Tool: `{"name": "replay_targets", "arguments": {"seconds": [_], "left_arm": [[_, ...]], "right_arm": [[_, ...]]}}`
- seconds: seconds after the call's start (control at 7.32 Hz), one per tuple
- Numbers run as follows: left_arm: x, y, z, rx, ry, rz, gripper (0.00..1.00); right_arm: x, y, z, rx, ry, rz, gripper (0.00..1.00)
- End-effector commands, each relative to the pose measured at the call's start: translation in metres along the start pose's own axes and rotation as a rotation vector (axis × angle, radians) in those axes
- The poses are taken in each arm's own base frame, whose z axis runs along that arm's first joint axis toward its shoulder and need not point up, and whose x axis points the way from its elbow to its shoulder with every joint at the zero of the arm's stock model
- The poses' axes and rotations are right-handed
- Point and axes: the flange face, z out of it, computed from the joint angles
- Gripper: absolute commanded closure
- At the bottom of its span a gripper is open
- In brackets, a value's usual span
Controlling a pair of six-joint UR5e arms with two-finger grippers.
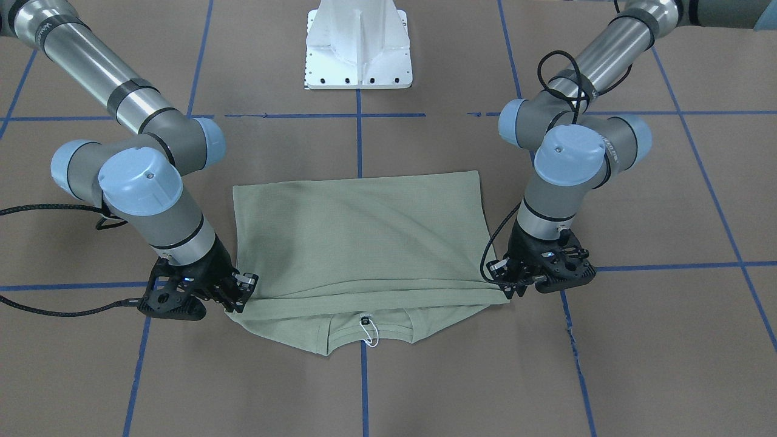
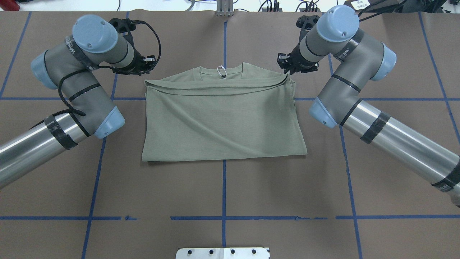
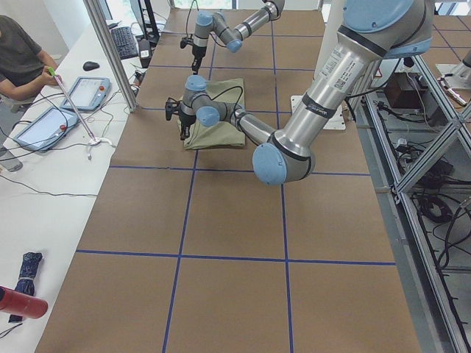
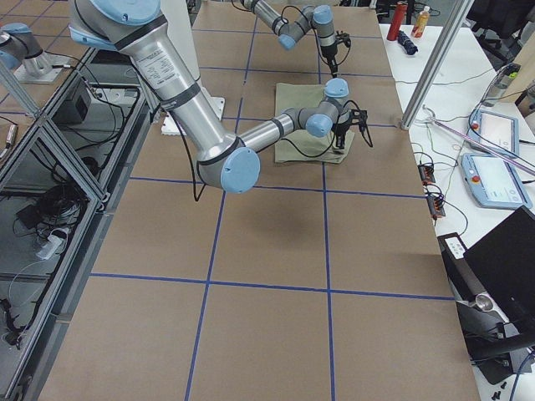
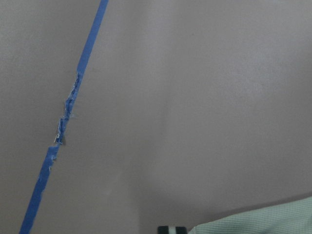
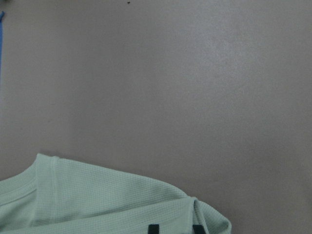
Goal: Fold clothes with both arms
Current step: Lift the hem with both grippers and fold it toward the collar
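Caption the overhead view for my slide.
Left gripper and right gripper at the collar-end corners of a half-folded sage-green shirt.

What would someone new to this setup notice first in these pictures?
The sage-green shirt lies folded over at mid-table, its round neck and white tag showing at the edge away from the robot. The left gripper and right gripper sit low at its two corners there; whether they grip is unclear. Blue tape lines grid the brown table.

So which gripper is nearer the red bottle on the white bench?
Left. The left gripper is opening at the shirt corner nearest the red bottle; the right gripper is opening at the opposite corner.
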Motion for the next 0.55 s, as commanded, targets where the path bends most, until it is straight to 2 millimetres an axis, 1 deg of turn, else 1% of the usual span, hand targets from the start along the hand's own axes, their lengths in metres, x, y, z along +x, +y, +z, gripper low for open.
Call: {"name": "replay_targets", "arguments": {"seconds": [0.0,0.14,0.27,0.41], "left_arm": [[0.009,0.001,-0.031,0.019,0.046,0.012,0.0],[0.014,0.007,-0.055,0.022,0.062,0.015,0.0],[0.024,0.012,-0.083,0.016,0.055,0.012,0.0],[0.029,0.019,-0.109,0.011,0.044,0.009,0.0]], "right_arm": [[0.027,0.043,-0.029,-0.011,-0.083,-0.034,0.0],[0.053,0.084,-0.053,-0.03,-0.103,-0.054,0.0],[0.07,0.119,-0.056,-0.062,-0.096,0.007,0.0],[0.064,0.155,-0.04,-0.071,-0.076,0.045,0.0]]}}
